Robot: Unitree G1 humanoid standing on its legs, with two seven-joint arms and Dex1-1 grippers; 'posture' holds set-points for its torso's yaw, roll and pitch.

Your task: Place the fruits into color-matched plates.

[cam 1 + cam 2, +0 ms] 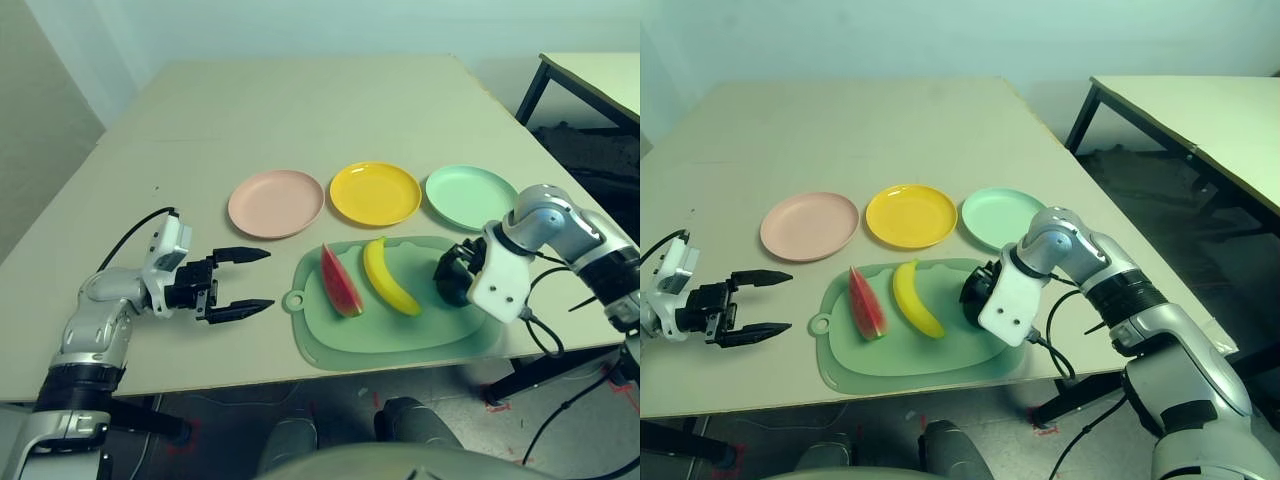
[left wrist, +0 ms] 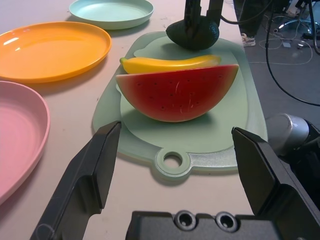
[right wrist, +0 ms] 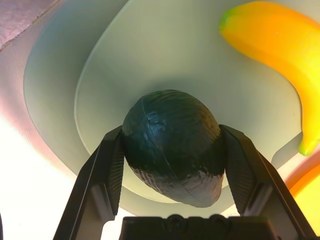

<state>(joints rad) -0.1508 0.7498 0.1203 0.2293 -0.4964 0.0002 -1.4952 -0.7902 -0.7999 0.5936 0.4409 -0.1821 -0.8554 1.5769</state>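
Observation:
The dark green avocado (image 3: 172,145) rests on the right part of the green cutting mat (image 1: 400,335), and my right gripper (image 1: 452,276) is shut on it, a finger pressed to each side. A curved yellow banana (image 1: 390,280) and a red watermelon wedge (image 1: 340,282) lie on the mat to its left. Behind the mat stand the pink plate (image 1: 276,203), the yellow plate (image 1: 375,193) and the mint green plate (image 1: 468,196), none with anything on it. My left gripper (image 1: 268,280) hovers open left of the mat, pointing at the watermelon.
The mat's tab with a hole (image 1: 296,300) points toward my left gripper. The table's front edge (image 1: 300,375) runs just below the mat. A second table (image 1: 600,70) stands off to the far right. Cables hang by my right arm.

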